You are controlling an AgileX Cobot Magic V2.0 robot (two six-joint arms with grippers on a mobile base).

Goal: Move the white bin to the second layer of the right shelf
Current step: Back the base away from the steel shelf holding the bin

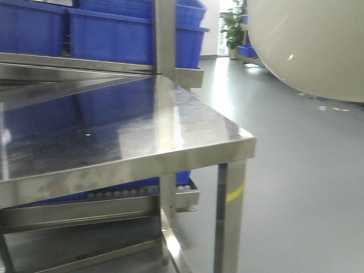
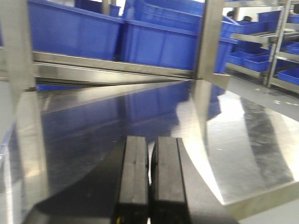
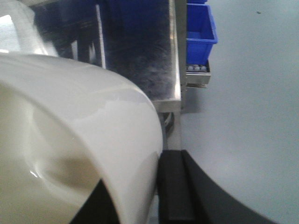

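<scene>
The white bin point(image 1: 307, 45) is held up in the air at the top right of the front view, its rounded base toward the camera. In the right wrist view the white bin point(image 3: 70, 140) fills the left side, and my right gripper point(image 3: 140, 196) is shut on its wall, one finger inside and one finger point(image 3: 175, 186) outside. My left gripper point(image 2: 149, 182) is shut and empty, low over the steel table top point(image 2: 243, 140). A roller shelf level point(image 1: 122, 193) with small white rollers shows under the table; it also shows in the right wrist view point(image 3: 197, 70).
Blue crates point(image 1: 114, 28) stand on the shelf behind the steel table point(image 1: 187, 136). More blue crates point(image 2: 154, 42) and racks point(image 2: 275, 46) are at the back. A blue crate point(image 3: 200, 25) sits on the roller track. Grey floor point(image 1: 307, 187) lies to the right, a plant point(image 1: 233, 28) beyond.
</scene>
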